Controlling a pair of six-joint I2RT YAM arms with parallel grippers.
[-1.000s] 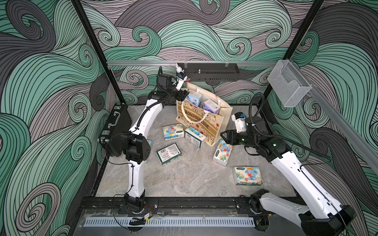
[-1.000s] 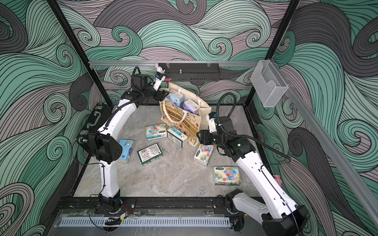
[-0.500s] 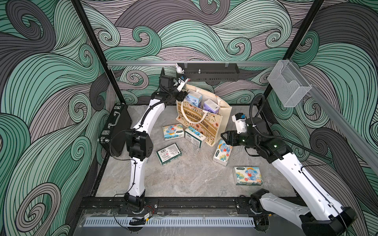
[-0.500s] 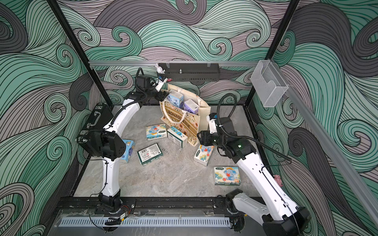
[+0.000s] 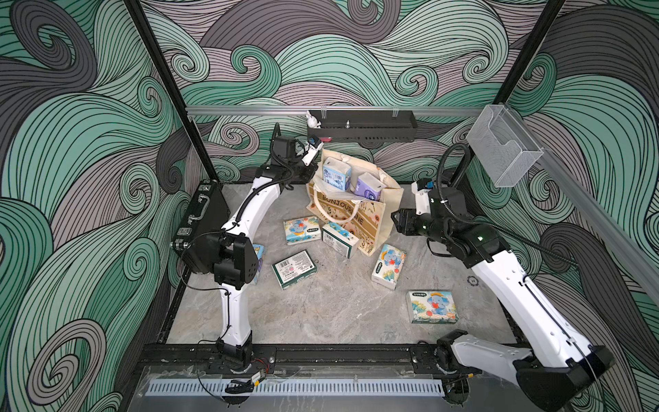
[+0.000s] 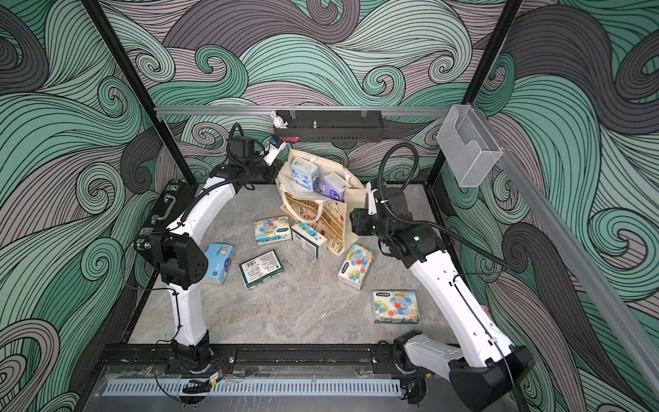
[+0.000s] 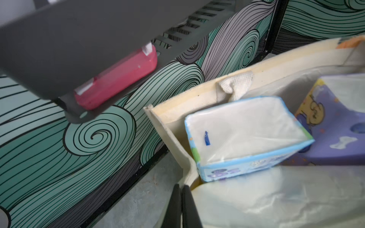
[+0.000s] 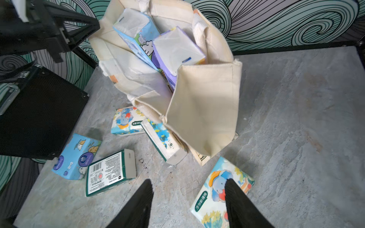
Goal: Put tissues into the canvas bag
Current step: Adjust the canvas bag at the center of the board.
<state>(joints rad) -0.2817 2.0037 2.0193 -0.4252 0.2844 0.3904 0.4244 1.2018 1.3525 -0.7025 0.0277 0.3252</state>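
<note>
Here, left pincer (image 7: 181, 188) shut (at canvas bag (image 7: 197, 92) rim) — tissues (image 7: 245, 134) just inside.

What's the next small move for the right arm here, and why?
Probably move the right gripper to the canvas bag's right rim and close: its fingers are open and empty, while the left gripper seems to pinch the canvas bag rim open.

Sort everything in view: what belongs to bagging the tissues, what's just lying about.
Job: canvas bag; blue-white pack and purple pack standing in it; on the table, dark green pack, light blue pack, floral pack, three elephant packs.
Lying about: black briefcase; clear holder; black shelf; bunny figurine.
</note>
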